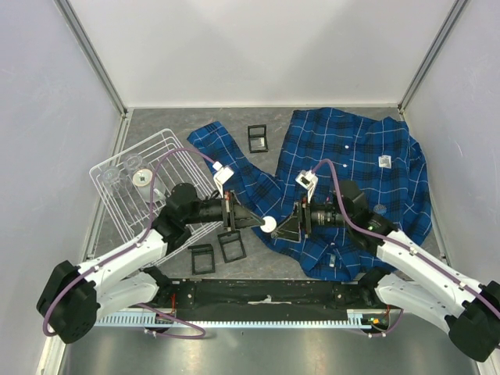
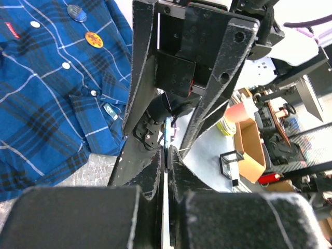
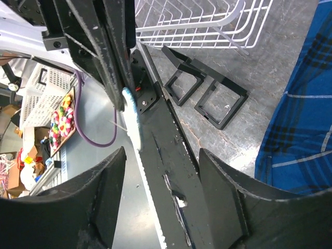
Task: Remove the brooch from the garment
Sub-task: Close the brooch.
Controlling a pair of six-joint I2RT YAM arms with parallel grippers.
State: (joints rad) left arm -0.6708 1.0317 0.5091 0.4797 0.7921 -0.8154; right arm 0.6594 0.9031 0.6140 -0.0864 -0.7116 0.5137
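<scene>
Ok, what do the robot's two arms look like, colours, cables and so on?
The left arm and right arm have white shells with black joints and bases. A purple cable loops over each to a small white box at the wrist. The left pincer and right pincer are black, with angular wedge-shaped fingers.

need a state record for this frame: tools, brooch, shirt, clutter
left tool: shut on the white round brooch, gripped edge-on, off the fabric
right tool: open, facing the left tool, holding nothing
garment: bright blue plaid button-up shirt, spread over the right of the grey table
other pins: orange round badge on the shirt
left side: white wire basket
clutter: black square frames, two near the left arm, one by the sleeve
</scene>
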